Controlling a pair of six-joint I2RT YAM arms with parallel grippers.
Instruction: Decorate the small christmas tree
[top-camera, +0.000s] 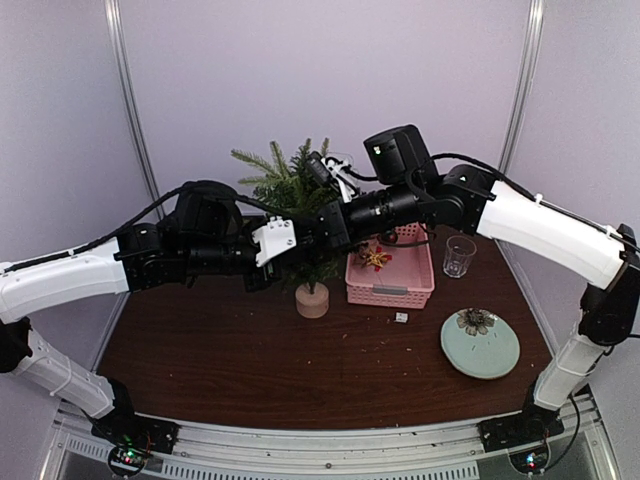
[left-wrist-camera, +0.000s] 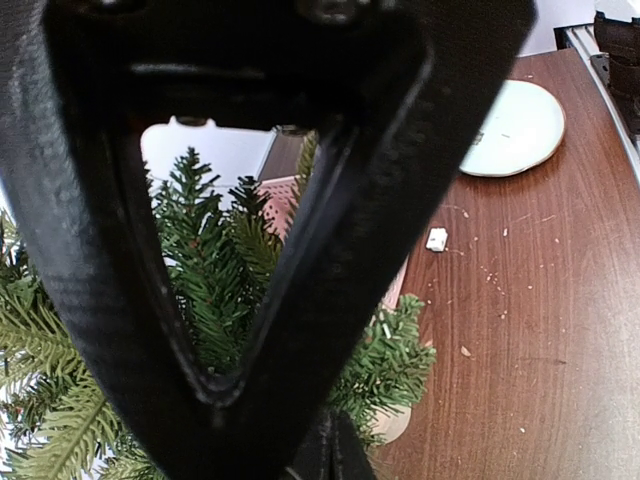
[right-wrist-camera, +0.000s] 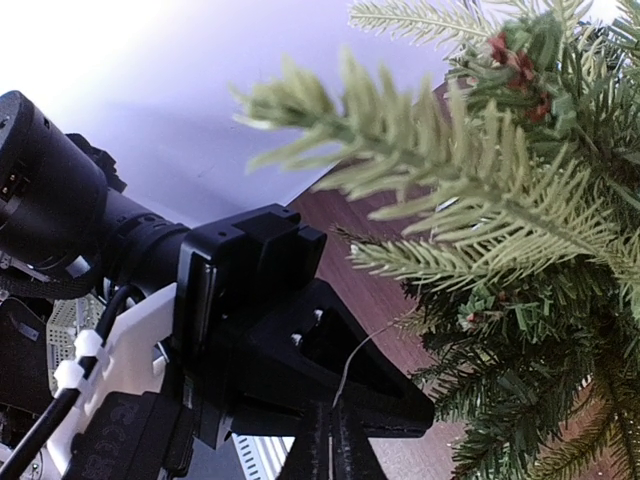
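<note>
Beside the pink basket (top-camera: 390, 297), left jaws and right jaws, both clenched, crowd and partly hide the small christmas tree (top-camera: 285, 180).

No text, label, brand or number is legible anywhere (all three views checked).

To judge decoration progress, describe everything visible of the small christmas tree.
The small christmas tree is a miniature green fir with bushy plastic-looking needles, upright on a round pale wooden base on the brown table, beside the pink basket. A red cluster sits among its needles. The left arm and right arm cross before it, hiding its middle.
</note>
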